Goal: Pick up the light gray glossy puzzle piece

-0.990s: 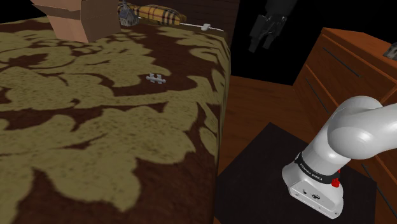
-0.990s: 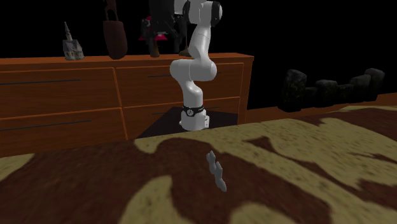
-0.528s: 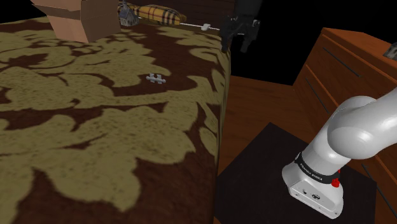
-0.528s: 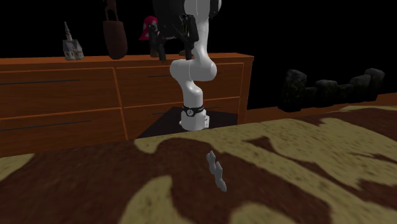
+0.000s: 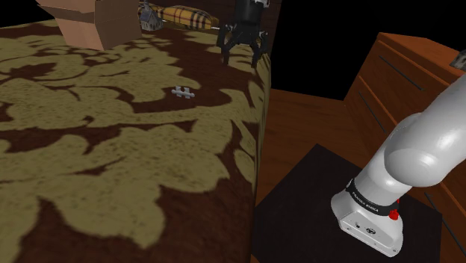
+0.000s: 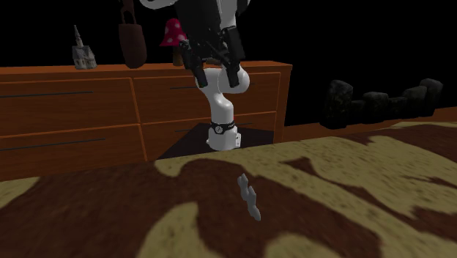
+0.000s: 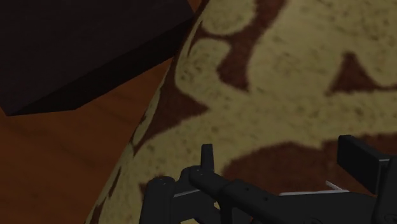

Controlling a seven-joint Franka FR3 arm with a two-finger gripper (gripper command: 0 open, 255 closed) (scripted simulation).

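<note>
Shoulder view puts the pale gray puzzle piece (image 5: 183, 93) flat on the patterned bed (image 5: 112, 172), while the jaws hang spread wide and empty at about two o'clock from it, seemingly so they can descend over it

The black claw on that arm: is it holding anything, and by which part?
Nothing is held. The gripper hangs open above the patterned cover, well apart from the gray puzzle piece lying there.

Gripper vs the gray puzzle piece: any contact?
Apart. In the shoulder view the open gripper hangs farther back near the edge of the patterned bedspread, with a clear stretch of cover between it and the puzzle piece.
</note>
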